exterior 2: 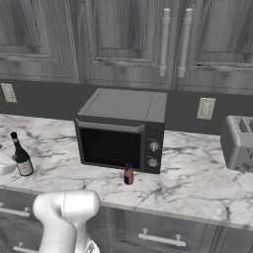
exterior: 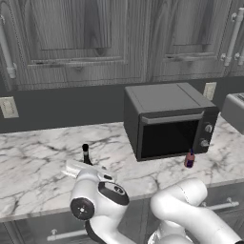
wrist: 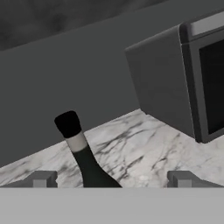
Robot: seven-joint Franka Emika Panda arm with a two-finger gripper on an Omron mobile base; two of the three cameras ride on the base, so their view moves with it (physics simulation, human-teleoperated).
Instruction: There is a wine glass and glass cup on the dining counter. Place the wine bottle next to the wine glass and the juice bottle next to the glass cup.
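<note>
Hand view: gripper [wrist: 111, 180] fingers stand wide apart either side of the wine bottle [wrist: 83, 157], low in frame, gripping nothing. Juice bottle [exterior 2: 128, 174] stands at the microwave's [exterior 2: 121, 131] front on the marble bench [exterior 2: 197, 183].

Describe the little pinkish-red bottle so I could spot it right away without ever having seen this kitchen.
Find the black microwave standing on the marble counter under the grey cabinets. Just in front of its right corner, below the control knobs, stands the juice bottle. It is tiny and pinkish-red with a purple label and a dark cap, unlike the tall, dark wine bottle far off to the microwave's left.
</note>
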